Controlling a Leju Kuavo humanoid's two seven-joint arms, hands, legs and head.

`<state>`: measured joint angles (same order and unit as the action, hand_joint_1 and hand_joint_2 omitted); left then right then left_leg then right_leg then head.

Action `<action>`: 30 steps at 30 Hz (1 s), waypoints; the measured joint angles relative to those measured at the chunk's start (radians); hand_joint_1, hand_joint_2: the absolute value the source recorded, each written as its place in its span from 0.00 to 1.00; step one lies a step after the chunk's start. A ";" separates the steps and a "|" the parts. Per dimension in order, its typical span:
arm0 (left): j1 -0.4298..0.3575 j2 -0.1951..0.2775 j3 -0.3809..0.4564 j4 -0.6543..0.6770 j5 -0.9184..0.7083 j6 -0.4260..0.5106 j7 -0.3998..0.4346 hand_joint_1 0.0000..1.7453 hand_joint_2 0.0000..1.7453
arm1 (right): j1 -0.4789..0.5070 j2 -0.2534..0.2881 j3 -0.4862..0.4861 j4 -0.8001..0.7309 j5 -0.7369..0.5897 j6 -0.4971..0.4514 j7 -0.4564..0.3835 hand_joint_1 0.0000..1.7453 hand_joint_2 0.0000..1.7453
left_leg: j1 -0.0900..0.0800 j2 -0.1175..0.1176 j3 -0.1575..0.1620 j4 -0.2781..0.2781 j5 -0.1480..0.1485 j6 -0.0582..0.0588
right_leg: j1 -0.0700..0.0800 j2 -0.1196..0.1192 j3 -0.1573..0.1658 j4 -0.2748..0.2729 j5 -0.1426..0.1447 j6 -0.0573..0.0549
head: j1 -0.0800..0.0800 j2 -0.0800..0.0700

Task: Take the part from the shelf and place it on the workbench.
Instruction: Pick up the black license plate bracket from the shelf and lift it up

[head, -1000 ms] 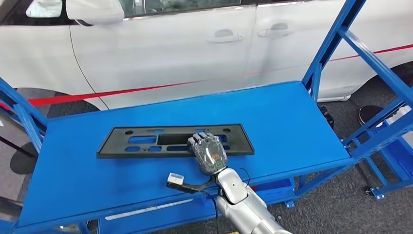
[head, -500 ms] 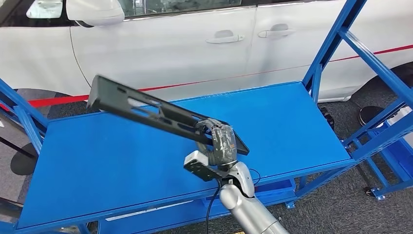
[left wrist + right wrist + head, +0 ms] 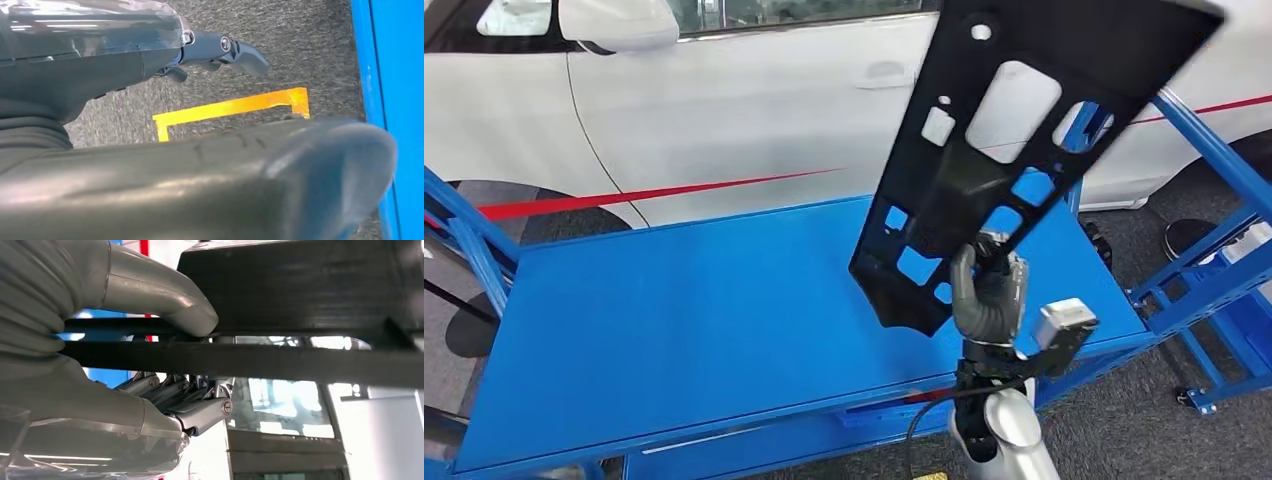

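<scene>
The part (image 3: 1014,140) has swung up off the blue shelf (image 3: 674,300) since a second ago, when it lay flat there; now it stands nearly on end, long axis rising up and to the right, before the white car (image 3: 724,100). The right hand (image 3: 986,295) grips its lower edge; the right wrist view shows thumb (image 3: 165,295) and fingers (image 3: 200,410) clamping a bar. The left hand (image 3: 220,50) hangs above grey floor with yellow tape (image 3: 230,107), fingers apart and holding nothing.

The blue shelf (image 3: 684,300) stands on grey carpet (image 3: 1124,420) beside a white car (image 3: 724,110).
</scene>
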<state>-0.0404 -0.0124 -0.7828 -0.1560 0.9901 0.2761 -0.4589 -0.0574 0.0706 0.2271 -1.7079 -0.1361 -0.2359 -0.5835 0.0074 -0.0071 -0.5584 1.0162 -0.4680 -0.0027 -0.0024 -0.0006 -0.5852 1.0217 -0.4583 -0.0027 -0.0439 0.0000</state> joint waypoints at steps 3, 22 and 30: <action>0.001 -0.001 0.000 0.000 0.008 0.005 0.000 0.00 0.00 | 0.056 -0.013 -0.047 -0.073 -0.028 0.050 -0.009 1.00 1.00 | 0.005 0.002 0.005 -0.012 0.008 0.017 | 0.001 0.000 -0.009 0.023 -0.020 0.016 | 0.000 0.000; -0.001 -0.019 0.016 0.000 0.070 0.108 0.092 0.00 0.00 | 0.127 -0.023 -0.045 -0.138 0.013 0.130 -0.083 1.00 1.00 | 0.011 0.003 -0.087 0.245 -0.162 -0.025 | -0.012 -0.003 -0.038 0.007 0.027 -0.021 | 0.000 0.000; -0.006 -0.018 0.016 0.000 0.071 0.100 0.105 0.00 0.00 | 0.131 -0.023 -0.041 -0.145 0.013 0.145 -0.085 1.00 1.00 | -0.007 0.004 0.089 -0.021 -0.066 0.006 | -0.003 -0.003 -0.069 0.007 0.074 0.000 | 0.000 0.000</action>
<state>-0.0466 -0.0301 -0.7664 -0.1560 1.0614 0.3760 -0.3538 0.0738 0.0473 0.1861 -1.8532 -0.1226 -0.0910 -0.6685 0.0006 -0.0036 -0.4689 0.9951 -0.5337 0.0032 -0.0053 -0.0041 -0.6543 1.0284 -0.3843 -0.0026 -0.0439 0.0000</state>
